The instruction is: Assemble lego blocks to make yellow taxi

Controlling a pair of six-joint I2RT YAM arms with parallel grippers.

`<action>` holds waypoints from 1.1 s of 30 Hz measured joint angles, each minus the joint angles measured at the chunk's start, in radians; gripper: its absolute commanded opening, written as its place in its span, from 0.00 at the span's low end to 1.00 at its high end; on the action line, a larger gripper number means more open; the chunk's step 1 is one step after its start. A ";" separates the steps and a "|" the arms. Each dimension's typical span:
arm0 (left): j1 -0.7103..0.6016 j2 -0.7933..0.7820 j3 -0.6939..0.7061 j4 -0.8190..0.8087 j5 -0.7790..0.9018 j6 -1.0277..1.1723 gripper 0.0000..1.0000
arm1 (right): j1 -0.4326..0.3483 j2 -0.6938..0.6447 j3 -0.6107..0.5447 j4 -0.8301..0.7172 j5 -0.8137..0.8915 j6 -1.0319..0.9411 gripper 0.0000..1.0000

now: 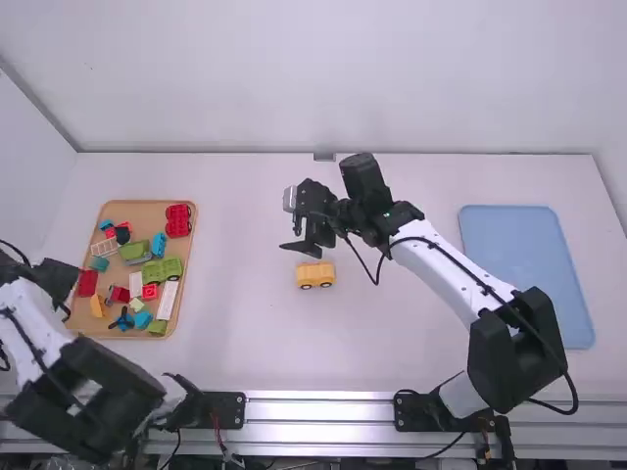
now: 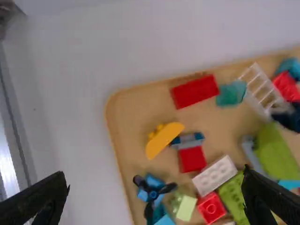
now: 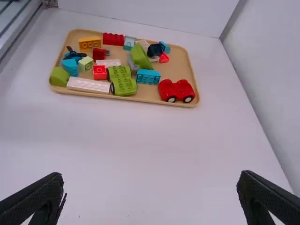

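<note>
From where I stand, the yellow toy car point(image 1: 315, 275) sits upright on its wheels in the middle of the white table point(image 1: 392, 343), probably because either arm can get at it there. It looks like the taxi's lower part, so I'd call the job partly done.

The right gripper point(image 3: 151, 178) hangs near it, fingers spread and empty; my guess is that it's placed to steady the car when a piece gets pressed on.

The left gripper point(image 2: 156, 180) is over the wooden tray point(image 2: 115, 117) at the table's left, its fingers wide apart with nothing between them. I reckon it's there for the curved yellow block point(image 2: 164, 138), which lies tipped with its studs facing sideways, close to a red brick point(image 2: 194, 90) and a blue propeller piece point(image 2: 152, 193). Those neighbours could get nudged, and the block will likely need turning studs-down or studs-up before it fits.

The blue tray point(image 1: 529, 264) waits on the right, maybe meant for the finished taxi, well apart from the loose parts.
</note>
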 measured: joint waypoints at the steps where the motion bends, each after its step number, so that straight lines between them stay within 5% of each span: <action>1: -0.002 0.027 0.006 -0.013 0.009 0.020 0.99 | 0.000 0.000 0.000 0.002 0.000 -0.001 0.99; 9: -0.008 0.247 0.015 0.006 0.044 0.243 0.99 | 0.000 0.000 0.000 0.003 0.000 -0.002 0.99; 10: -0.008 0.276 0.015 0.019 0.043 0.282 0.93 | 0.000 0.000 0.000 0.003 0.000 -0.002 0.99; 11: -0.008 0.299 0.015 0.036 0.044 0.320 0.70 | 0.000 0.000 0.000 0.004 0.000 -0.002 0.98; 14: -0.008 0.343 0.015 0.084 0.057 0.410 0.54 | 0.000 0.000 0.000 0.004 0.000 -0.003 0.99; 26: -0.008 0.407 0.017 0.175 0.065 0.585 0.48 | 0.000 0.000 0.000 0.007 0.002 -0.002 0.99; 28: -0.008 0.407 0.017 0.180 0.066 0.592 0.56 | 0.000 0.000 0.000 0.006 0.014 -0.001 0.98; 33: -0.008 0.407 0.016 0.182 0.066 0.600 0.53 | 0.000 0.000 0.000 0.006 0.041 -0.002 0.99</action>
